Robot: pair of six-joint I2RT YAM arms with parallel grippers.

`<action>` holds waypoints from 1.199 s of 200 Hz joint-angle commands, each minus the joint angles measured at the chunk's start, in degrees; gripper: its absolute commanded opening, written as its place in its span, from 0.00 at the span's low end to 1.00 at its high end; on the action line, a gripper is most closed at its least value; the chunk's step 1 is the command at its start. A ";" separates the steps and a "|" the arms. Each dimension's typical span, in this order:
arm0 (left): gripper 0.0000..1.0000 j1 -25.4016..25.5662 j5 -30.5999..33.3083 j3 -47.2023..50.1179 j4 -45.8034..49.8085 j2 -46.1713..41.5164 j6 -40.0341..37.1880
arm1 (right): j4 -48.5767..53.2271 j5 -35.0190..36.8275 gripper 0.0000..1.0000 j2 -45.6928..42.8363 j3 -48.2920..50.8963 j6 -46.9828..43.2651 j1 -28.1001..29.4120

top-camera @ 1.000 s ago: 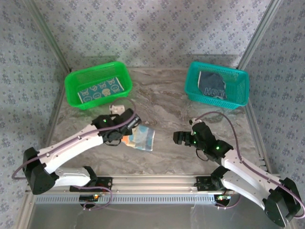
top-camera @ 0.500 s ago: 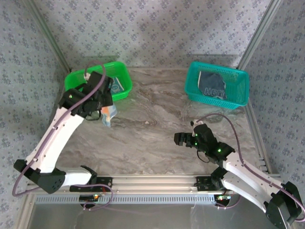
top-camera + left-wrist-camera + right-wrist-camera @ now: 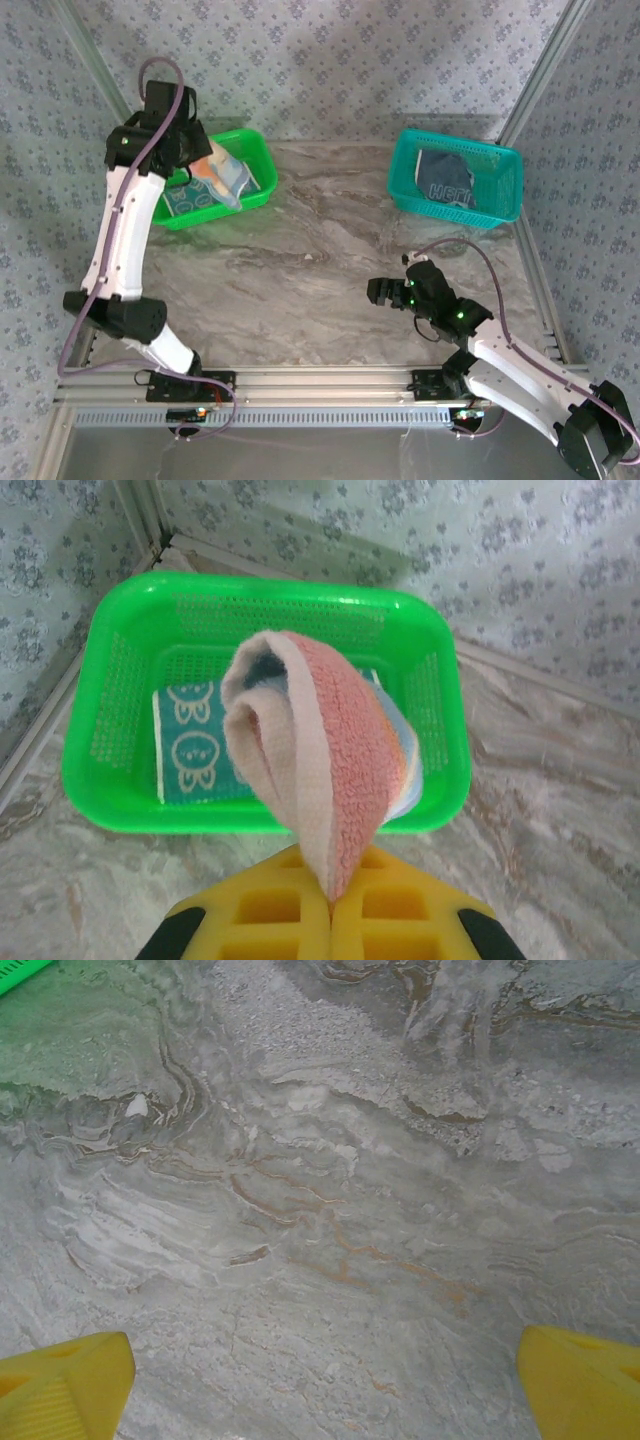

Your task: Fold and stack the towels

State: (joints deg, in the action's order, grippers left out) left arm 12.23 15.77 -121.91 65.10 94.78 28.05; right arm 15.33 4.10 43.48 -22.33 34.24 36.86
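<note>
Towel (image 3: 340,750) pinched in left pincer (image 3: 331,905) | right pincer (image 3: 325,1380) wide | marble table (image 3: 320,250), patterned walls (image 3: 330,60)

From high behind the arm bases, the top external camera looks down across the whole grey marbled tabletop (image 3: 330,250). The left wrist camera looks past the left claw (image 3: 330,880), steeply down and close onto the bright green plastic mesh basket (image 3: 265,620), which the overhead view shares. The right wrist camera, past the right claw (image 3: 325,1385), faces bare tabletop at very close range.
</note>
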 commanded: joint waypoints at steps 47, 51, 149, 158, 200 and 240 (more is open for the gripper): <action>0.00 -3.44 -2.41 -24.83 2.47 21.21 1.41 | 4.43 2.64 1.00 2.79 -3.84 1.36 -0.34; 0.00 -3.44 -2.99 -26.19 2.69 22.55 1.80 | 4.45 2.66 1.00 3.08 -4.08 1.36 -0.38; 0.00 -1.03 -20.17 -34.87 -6.74 37.08 11.42 | 8.37 5.13 1.00 3.77 -5.23 3.08 -0.23; 0.00 -0.89 -20.76 -35.25 -6.74 37.64 11.92 | 8.12 5.08 1.00 3.74 -4.82 3.33 -0.26; 0.00 -0.34 -21.04 -35.77 -7.48 37.82 12.43 | 7.44 4.87 1.00 3.90 -4.08 3.64 -0.26; 0.00 -0.98 -24.18 -35.77 -9.14 38.41 15.29 | 6.95 4.83 1.00 4.08 -3.78 3.82 -0.25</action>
State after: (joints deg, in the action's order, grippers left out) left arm 11.73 -5.06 -155.11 59.27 132.77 40.56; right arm 21.71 7.77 47.68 -26.50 36.75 36.86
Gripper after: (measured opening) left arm 0.053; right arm 0.998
